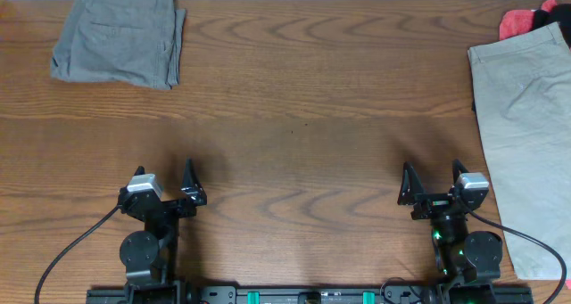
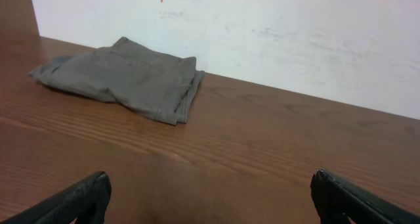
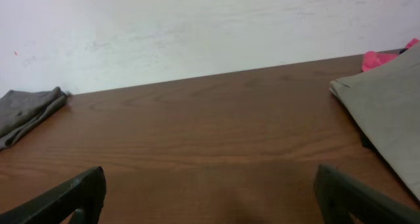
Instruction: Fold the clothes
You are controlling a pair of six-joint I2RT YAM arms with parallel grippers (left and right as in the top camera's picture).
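A folded dark grey garment (image 1: 116, 36) lies at the table's far left corner, also in the left wrist view (image 2: 125, 76) and at the left edge of the right wrist view (image 3: 26, 112). A light khaki-beige garment (image 1: 526, 135) lies flat along the right edge, its near end just short of the table's front edge; it shows at right in the right wrist view (image 3: 387, 112). Red and black pieces (image 1: 535, 19) peek out behind it. My left gripper (image 1: 164, 181) and right gripper (image 1: 434, 181) stand open near the front edge, both empty, the right one close beside the light garment.
The brown wooden table (image 1: 294, 117) stretches between the two garments. A white wall (image 2: 275, 33) runs along the table's far edge. Black cables (image 1: 62, 255) trail from the grippers at the front.
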